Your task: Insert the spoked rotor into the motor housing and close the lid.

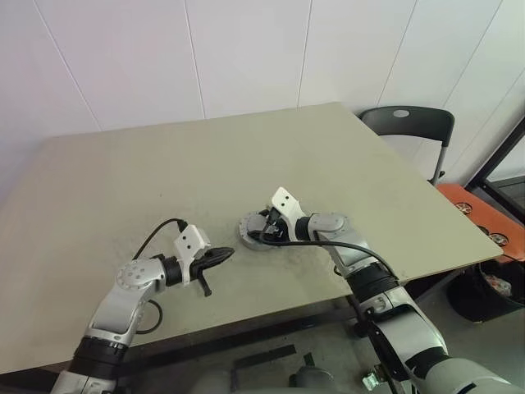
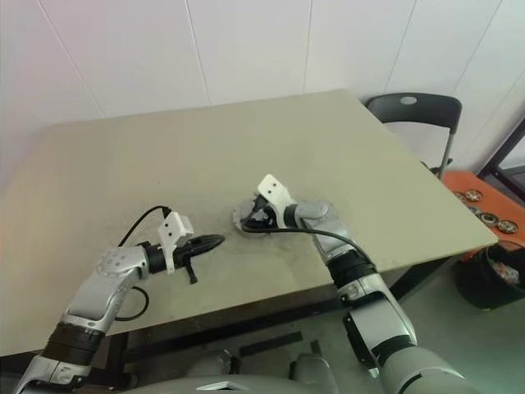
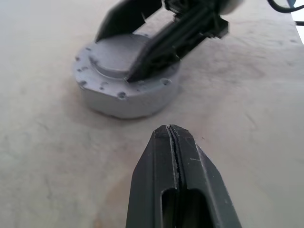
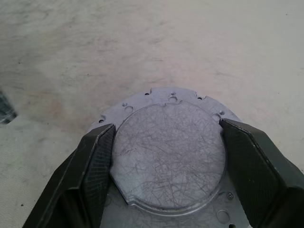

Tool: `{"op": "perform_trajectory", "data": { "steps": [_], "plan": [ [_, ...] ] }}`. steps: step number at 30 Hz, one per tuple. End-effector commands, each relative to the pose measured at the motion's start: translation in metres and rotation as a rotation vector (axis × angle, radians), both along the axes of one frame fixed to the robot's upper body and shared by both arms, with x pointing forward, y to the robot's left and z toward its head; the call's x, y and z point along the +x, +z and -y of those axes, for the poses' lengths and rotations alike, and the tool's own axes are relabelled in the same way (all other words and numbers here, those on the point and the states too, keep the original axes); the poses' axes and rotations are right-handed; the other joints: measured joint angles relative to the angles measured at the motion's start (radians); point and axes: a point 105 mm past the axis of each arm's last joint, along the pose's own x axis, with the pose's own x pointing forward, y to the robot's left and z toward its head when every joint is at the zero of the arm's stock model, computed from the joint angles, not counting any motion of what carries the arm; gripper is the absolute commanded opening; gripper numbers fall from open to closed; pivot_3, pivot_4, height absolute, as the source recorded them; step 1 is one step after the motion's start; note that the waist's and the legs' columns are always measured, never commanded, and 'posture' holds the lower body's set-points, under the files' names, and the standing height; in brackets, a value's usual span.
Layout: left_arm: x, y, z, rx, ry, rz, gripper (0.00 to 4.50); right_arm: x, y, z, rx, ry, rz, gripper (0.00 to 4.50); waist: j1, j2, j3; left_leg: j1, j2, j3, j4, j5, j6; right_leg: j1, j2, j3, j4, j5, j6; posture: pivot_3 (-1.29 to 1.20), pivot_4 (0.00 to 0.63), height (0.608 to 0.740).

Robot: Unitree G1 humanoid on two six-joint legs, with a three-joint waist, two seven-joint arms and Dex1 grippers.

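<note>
A pale beige table (image 1: 164, 172) stands before a white panelled wall, with a dark chair (image 1: 408, 123) behind its far right corner.

The right gripper (image 4: 166, 142) reaches down over the motor housing (image 3: 124, 90), which sits on the table near the front edge. Its two black fingers (image 4: 92, 161) are spread wide and stand against opposite edges of the lid (image 4: 168, 156), the scratched grey disc lying on top of the housing. So the gripper holds the lid by its rim, and the lid appears seated flat on the housing. The spoked rotor cannot be seen; I judge it is already inside, under the lid.

The left gripper (image 3: 173, 135) is just to the left of the housing, low over the table, pressed together and empty, its tip pointing toward the housing without touching it.

The risk now is the release. If the right fingers open unevenly or lift while gripping, they may drag the lid sideways or tilt it out of its seat. The closed left gripper could also push the housing if it advances.
</note>
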Motion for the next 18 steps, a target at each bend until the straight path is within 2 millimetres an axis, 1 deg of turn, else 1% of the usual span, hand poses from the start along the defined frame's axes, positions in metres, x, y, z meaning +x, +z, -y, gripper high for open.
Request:
{"op": "perform_trajectory", "data": {
  "steps": [1, 3, 6, 8, 9, 11, 13, 15, 18],
  "plan": [
    [0.027, 0.017, 0.007, 0.038, 0.035, 0.150, 0.00, -0.013, -0.032, 0.003, -0.071, 0.013, -0.116, 3.13, 0.006, 0.000, 0.000, 0.000, 0.000, 0.000, 0.000, 0.000, 0.000, 0.000, 0.000, 0.000, 0.000, 0.000, 0.000, 0.00, 0.000, 0.740],
    [0.040, 0.023, 0.016, 0.041, 0.036, 0.201, 0.00, -0.013, -0.032, 0.002, -0.071, 0.012, -0.115, 3.13, 0.010, -0.001, -0.001, 0.000, 0.000, 0.000, 0.001, 0.000, 0.000, 0.000, 0.001, 0.000, 0.000, 0.000, 0.000, 0.00, 0.000, 0.740],
    [0.054, 0.031, 0.040, 0.021, -0.016, 0.241, 0.00, -0.014, -0.032, 0.000, -0.069, 0.014, -0.113, 3.13, 0.012, -0.002, -0.002, 0.000, 0.000, 0.000, 0.001, 0.000, 0.000, 0.001, 0.001, 0.000, 0.000, 0.000, 0.000, 0.00, 0.000, 0.740],
    [0.057, 0.024, 0.060, 0.045, -0.104, 0.204, 0.00, -0.014, -0.034, 0.000, -0.082, 0.010, -0.102, 3.13, 0.013, -0.002, -0.002, 0.000, 0.000, 0.000, 0.001, 0.000, 0.000, 0.001, 0.002, 0.000, 0.001, 0.000, 0.000, 0.00, 0.000, 0.740],
    [0.058, 0.020, 0.065, 0.058, -0.131, 0.190, 0.00, -0.013, -0.034, 0.000, -0.086, 0.009, -0.098, 3.13, 0.011, -0.002, -0.002, 0.000, 0.000, 0.000, 0.001, 0.000, 0.000, 0.001, 0.002, 0.000, 0.001, 0.000, 0.000, 0.00, 0.000, 0.740],
    [0.059, 0.008, 0.071, 0.169, -0.180, 0.184, 0.00, -0.012, -0.031, 0.000, -0.068, -0.002, -0.089, 3.13, 0.008, -0.002, -0.002, 0.001, 0.000, 0.001, 0.001, 0.000, 0.000, 0.001, 0.003, 0.000, 0.001, 0.000, 0.000, 0.00, 0.000, 0.740],
    [0.058, 0.001, 0.073, 0.245, -0.227, 0.161, 0.00, -0.011, -0.029, 0.001, -0.056, -0.018, -0.087, 3.13, 0.009, -0.002, -0.002, 0.001, 0.001, 0.001, 0.001, 0.000, 0.000, 0.000, 0.004, 0.000, 0.001, 0.000, 0.000, 0.00, 0.000, 0.740],
    [0.054, -0.003, 0.073, 0.282, -0.265, 0.130, 0.00, -0.011, -0.029, 0.003, -0.056, -0.025, -0.089, 3.13, 0.009, -0.002, -0.002, 0.001, 0.002, 0.001, 0.001, 0.000, 0.000, 0.000, 0.005, 0.000, 0.001, 0.000, 0.000, 0.00, 0.000, 0.740],
    [0.048, -0.007, 0.066, 0.312, -0.296, 0.078, 0.00, -0.012, -0.031, 0.004, -0.058, -0.028, -0.093, 3.13, 0.005, -0.002, -0.002, 0.001, 0.003, 0.001, 0.001, 0.000, 0.000, 0.001, 0.005, 0.000, 0.001, 0.000, 0.000, 0.00, 0.000, 0.740]
  ]
}}
